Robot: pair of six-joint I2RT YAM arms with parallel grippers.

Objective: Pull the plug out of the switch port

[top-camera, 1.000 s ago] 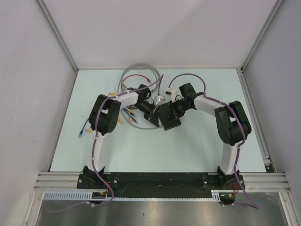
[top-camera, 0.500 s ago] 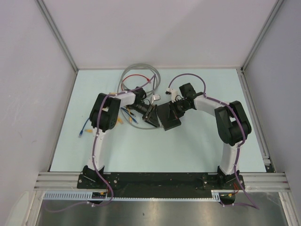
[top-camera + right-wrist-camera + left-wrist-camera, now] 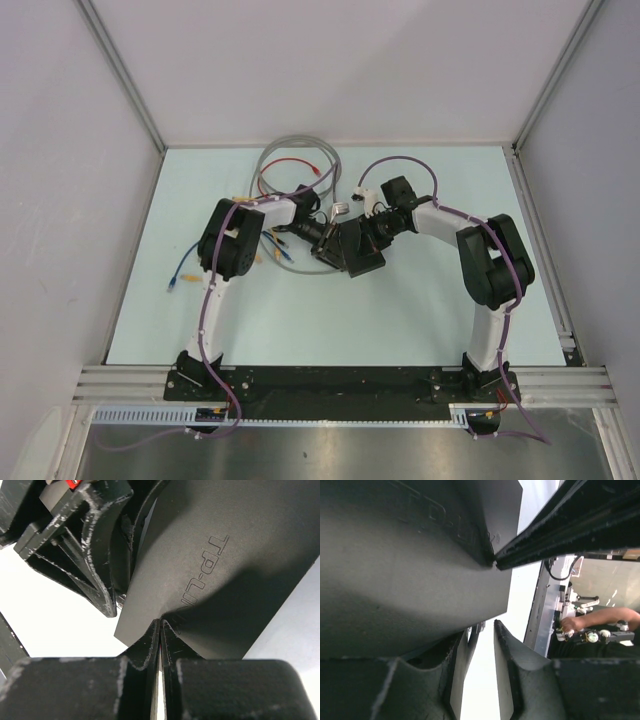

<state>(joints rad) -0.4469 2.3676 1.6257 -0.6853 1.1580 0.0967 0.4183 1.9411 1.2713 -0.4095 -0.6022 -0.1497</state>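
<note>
Pale table (image 3: 430, 320), switch (image 3: 362, 252) long axis far-left to near-right, right jaws pressed together, left jaws narrowly apart.

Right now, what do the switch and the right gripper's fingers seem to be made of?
The switch: probably matte black plastic, dull sheen, lettering moulded into its face. The right gripper's fingers: likely hard black plastic, pale scuffs along edges.

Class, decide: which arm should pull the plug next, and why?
Left, probably. The right fingers are shut on the switch, bracing it; the left fingers are open beside the switch, free to grasp.
</note>
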